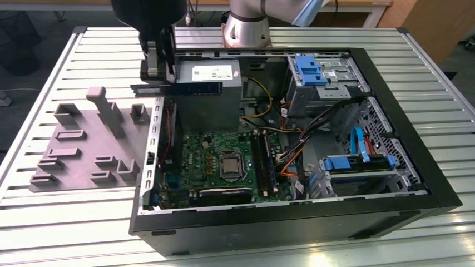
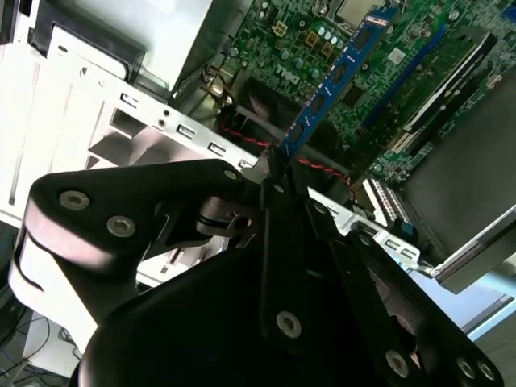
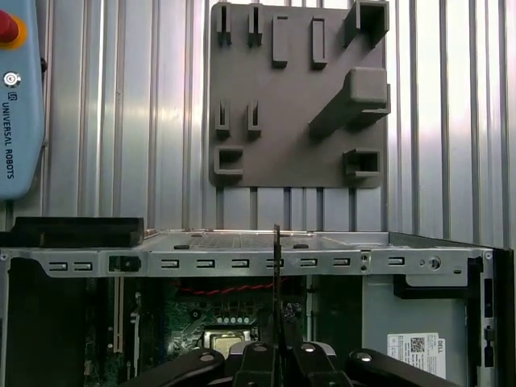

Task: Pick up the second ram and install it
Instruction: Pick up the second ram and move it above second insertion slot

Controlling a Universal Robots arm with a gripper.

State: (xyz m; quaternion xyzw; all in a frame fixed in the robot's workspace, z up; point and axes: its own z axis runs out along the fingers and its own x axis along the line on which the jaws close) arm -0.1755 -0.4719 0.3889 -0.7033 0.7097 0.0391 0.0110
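Claw (image 2: 272,168) clamped on ram (image 2: 337,76); stick juts straight out ahead of it (edge-on in the first wrist view). Case wall (image 3: 242,262) just under claw, motherboard (image 2: 290,40) below and beyond, grey tray (image 3: 298,121) on wall's other side.

Table: a ribbed metal table (image 1: 67,222) of long silver slats, with dark caps at its far corners; the same slats (image 3: 121,121) show in the first wrist view.
Floor: dark grey floor (image 1: 30,89) beyond the table's edge, on the exterior view's left.
Furniture: a brown wooden panel (image 1: 434,28) stands past the far corner on the exterior view's right; a pale wooden desk edge (image 1: 349,4) runs behind the table.
Light: bright and even, with white glare (image 1: 326,260) on the nearest slats.
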